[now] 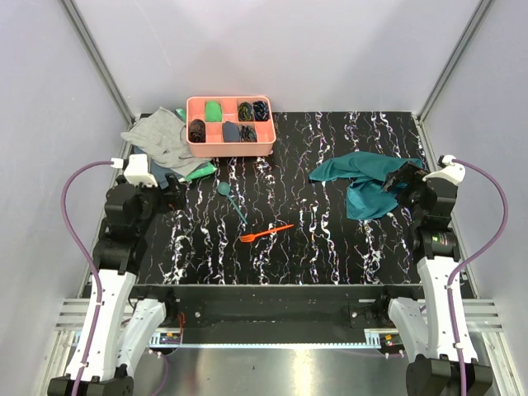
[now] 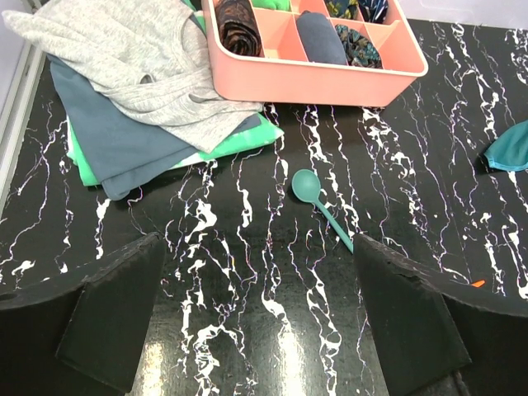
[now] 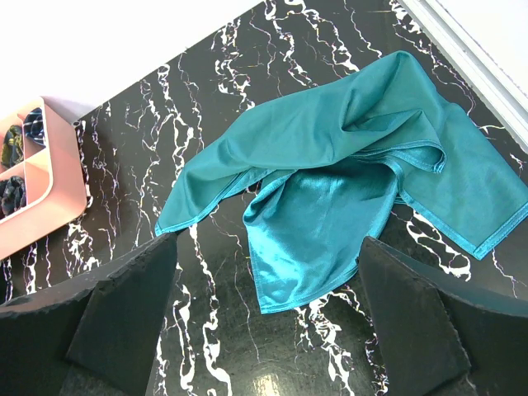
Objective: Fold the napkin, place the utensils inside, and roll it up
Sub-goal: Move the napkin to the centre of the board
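The teal napkin [image 1: 363,177] lies crumpled at the right of the black marbled table; it fills the right wrist view [image 3: 346,165]. The orange fork [image 1: 266,233] lies mid-table. The teal spoon [image 1: 231,198] lies a little behind and left of it, also in the left wrist view [image 2: 318,202]. My right gripper [image 1: 407,183] is open and empty, at the napkin's right edge, well above the table [image 3: 264,330]. My left gripper [image 1: 169,196] is open and empty at the left, apart from the spoon [image 2: 260,322].
A pink divided tray [image 1: 231,144] with rolled cloths stands at the back left. Beside it lies a stack of light grey, blue-grey and bright green cloths [image 1: 161,144], also in the left wrist view [image 2: 140,91]. White walls enclose the table.
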### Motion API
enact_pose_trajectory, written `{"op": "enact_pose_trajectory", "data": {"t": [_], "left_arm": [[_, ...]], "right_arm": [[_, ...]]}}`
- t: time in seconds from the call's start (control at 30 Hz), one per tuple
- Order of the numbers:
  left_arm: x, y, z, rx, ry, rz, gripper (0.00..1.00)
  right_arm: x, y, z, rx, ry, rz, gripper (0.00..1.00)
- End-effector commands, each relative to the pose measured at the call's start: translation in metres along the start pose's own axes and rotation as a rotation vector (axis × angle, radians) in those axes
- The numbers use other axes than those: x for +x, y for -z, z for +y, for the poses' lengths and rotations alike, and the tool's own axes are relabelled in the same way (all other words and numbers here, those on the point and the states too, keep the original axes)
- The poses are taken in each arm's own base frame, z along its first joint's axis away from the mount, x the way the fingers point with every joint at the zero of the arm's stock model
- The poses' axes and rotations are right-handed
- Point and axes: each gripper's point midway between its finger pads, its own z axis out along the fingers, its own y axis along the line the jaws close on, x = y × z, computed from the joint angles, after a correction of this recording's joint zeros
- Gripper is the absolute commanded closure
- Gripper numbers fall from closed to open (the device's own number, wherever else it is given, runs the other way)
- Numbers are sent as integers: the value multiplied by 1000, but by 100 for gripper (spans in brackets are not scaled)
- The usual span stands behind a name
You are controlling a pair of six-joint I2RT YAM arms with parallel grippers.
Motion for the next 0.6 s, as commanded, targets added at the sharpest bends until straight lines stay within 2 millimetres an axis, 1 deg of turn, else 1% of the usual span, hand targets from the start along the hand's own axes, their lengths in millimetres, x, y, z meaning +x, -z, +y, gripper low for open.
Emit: {"op": "enact_pose_trajectory", "data": {"t": [0.0,0.1,0.17,0.2,0.23,0.27,0.3,0.33,0.37,0.4,0.43,0.47,0.5,0.53,0.57], "left_arm": [[-21,0,0,-8,0,-63,1],[-22,1,1,-12,0,-68,1],[-24,2,1,-15,-3,-78,1],[-24,2,1,-13,-3,-80,1],[-22,1,0,-6,-8,-76,1],[-23,2,-1,2,-14,-84,1],[-22,2,-2,13,-22,-84,1],[-20,1,-6,39,-40,-81,1],[-18,1,-8,54,-52,-74,1],[-16,0,-10,65,-60,-70,1],[-14,-1,-12,81,-74,-64,1],[-13,-2,-12,85,-76,-58,1],[-11,-3,-13,88,-81,-50,1],[-8,-6,-13,93,-86,-39,1],[-6,-7,-12,92,-88,-31,1]], "right_arm": [[-11,0,4,-11,0,-38,0],[-10,-3,5,-11,-3,-26,0],[-7,-9,5,-9,-3,-3,0],[-4,-11,9,-26,-1,18,0],[-7,-13,14,-46,2,23,1],[1,-21,17,-59,1,65,3],[7,-23,27,-110,-2,107,4],[4,-27,35,-136,-29,125,5],[18,-40,37,-139,-45,187,9],[26,-45,45,-172,-56,232,10],[24,-51,55,-188,-51,245,11],[50,-63,65,-183,-27,340,11],[56,-72,64,-135,4,351,11],[50,-78,83,-153,53,348,11],[79,-88,91,-135,98,434,11]]}}
